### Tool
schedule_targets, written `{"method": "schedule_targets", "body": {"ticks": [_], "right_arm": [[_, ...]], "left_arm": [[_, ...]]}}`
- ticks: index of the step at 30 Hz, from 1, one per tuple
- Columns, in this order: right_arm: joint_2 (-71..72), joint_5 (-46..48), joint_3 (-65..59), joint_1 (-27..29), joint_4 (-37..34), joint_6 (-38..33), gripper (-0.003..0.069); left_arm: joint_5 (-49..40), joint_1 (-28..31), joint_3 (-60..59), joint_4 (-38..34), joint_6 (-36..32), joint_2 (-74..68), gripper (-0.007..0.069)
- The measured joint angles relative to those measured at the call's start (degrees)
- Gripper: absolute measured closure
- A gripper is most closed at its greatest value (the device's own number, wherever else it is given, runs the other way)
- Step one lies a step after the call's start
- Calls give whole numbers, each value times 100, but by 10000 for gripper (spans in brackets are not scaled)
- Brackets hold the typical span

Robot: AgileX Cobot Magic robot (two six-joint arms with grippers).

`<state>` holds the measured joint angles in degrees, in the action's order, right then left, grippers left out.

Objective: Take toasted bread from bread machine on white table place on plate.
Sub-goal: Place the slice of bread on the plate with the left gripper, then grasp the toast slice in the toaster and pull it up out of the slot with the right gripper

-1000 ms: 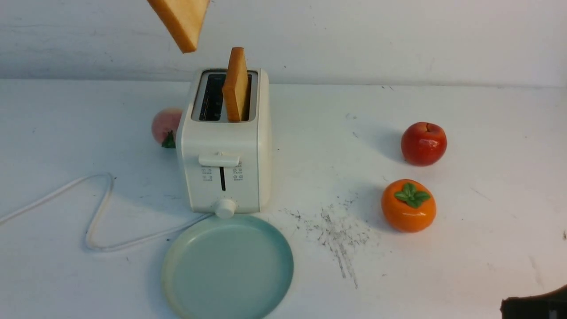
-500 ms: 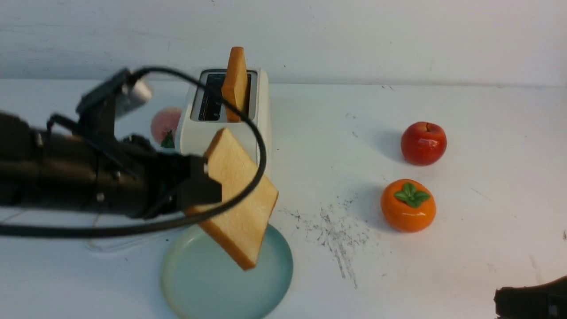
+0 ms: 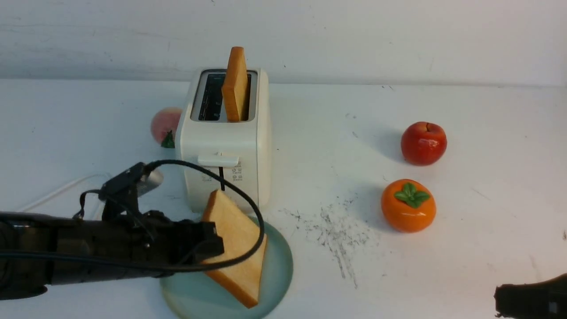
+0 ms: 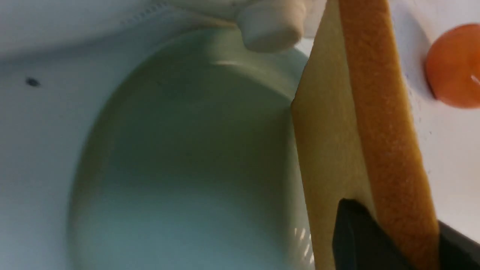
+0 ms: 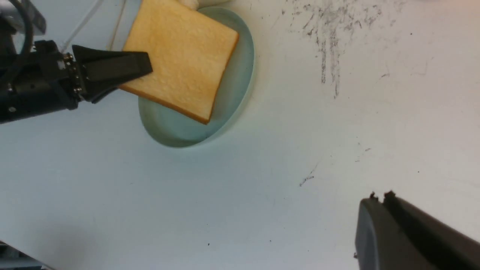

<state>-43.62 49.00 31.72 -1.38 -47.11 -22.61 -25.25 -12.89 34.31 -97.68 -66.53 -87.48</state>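
Observation:
My left gripper is shut on one slice of toasted bread and holds it tilted low over the plate. The slice's lowest corner hangs by the plate's front; I cannot tell whether it touches. In the left wrist view the black fingers pinch the toast above the plate. A second slice stands upright in the right slot of the bread machine behind the plate. My right gripper is shut and empty at the white table's near right corner. The right wrist view shows it far from the toast.
A peach sits behind the toaster's left side. A red apple and an orange persimmon stand to the right. The white cord loops on the left, partly under my left arm. Dark scratch marks lie right of the plate.
My left arm has swung down with the toast from above the toaster to just over the plate. The right gripper has hardly moved.

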Motion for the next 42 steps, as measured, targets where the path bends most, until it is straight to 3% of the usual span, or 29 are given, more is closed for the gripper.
{"method": "schedule_targets", "body": {"ticks": [4,8,11,12,14,16,18,23,26,29,32,37,40,41,42], "right_arm": [[0,0,0,0,0,0,636],[0,-13,0,0,0,-39,633],[0,-27,8,0,0,-210,631],[0,-19,16,0,0,-210,631],[0,19,138,0,6,-232,631],[0,70,318,0,54,-232,629],[0,109,591,0,151,-196,627],[-10,170,1301,0,313,455,626],[-131,201,1699,0,320,645,626],[-672,348,2340,0,320,712,626],[-1393,516,2816,-52,320,726,626],[-2484,492,3500,-619,592,889,626],[-3444,193,4272,-1570,1334,1423,623],[-3444,176,4322,-1570,1334,1460,623],[-3928,56,4757,-2063,1887,1834,619]], "left_arm": [[-168,0,0,-21,-36,-191,516],[-110,0,0,247,-42,-277,373],[-75,0,0,920,144,-252,237],[-66,0,0,972,171,-239,230],[120,0,0,1653,762,-99,179],[332,6,0,2269,1531,80,178],[430,54,0,3112,2479,295,204],[203,107,0,5334,4801,1045,349],[-170,110,37,6498,5935,1527,456],[-894,110,160,8094,7221,2311,621],[-1465,110,287,9121,8030,2977,638],[-1807,110,408,9853,8794,4116,638],[-1940,110,419,9923,8925,4881,638],[-1949,110,419,9923,8931,4954,638],[-2085,110,419,9940,8965,5203,638]]}}
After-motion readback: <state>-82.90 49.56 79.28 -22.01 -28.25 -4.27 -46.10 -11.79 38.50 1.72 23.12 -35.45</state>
